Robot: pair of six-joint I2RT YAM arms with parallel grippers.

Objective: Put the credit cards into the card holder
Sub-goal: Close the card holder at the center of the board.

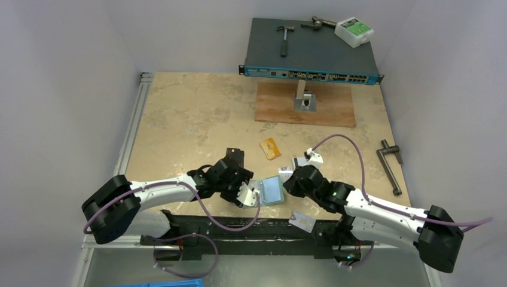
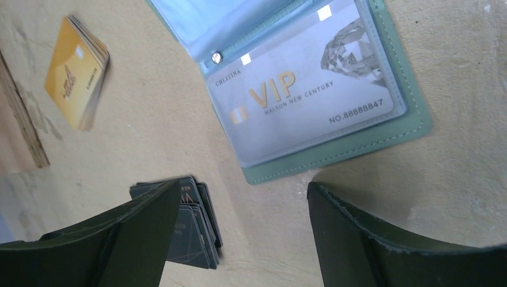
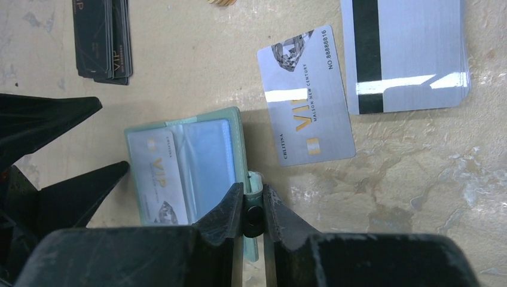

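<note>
The teal card holder (image 1: 272,190) lies open on the table between both arms. One silver VIP card (image 2: 311,95) sits inside a clear sleeve of the holder (image 2: 359,140). My right gripper (image 3: 253,190) is shut on the holder's snap tab (image 3: 254,179), at the right edge of the holder (image 3: 209,158). My left gripper (image 2: 244,186) hangs open just short of the holder's near corner, with nothing between its fingers. A loose silver VIP card (image 3: 305,98) and a silver stack (image 3: 406,54) lie beyond the holder. Orange cards (image 2: 78,72) lie further off.
A dark card stack (image 2: 197,221) lies by my left finger. Another silver card (image 1: 302,222) rests at the table's front edge. A metal crank tool (image 1: 391,167) lies at the right. A wooden board (image 1: 305,104) and a network switch (image 1: 311,54) stand at the back.
</note>
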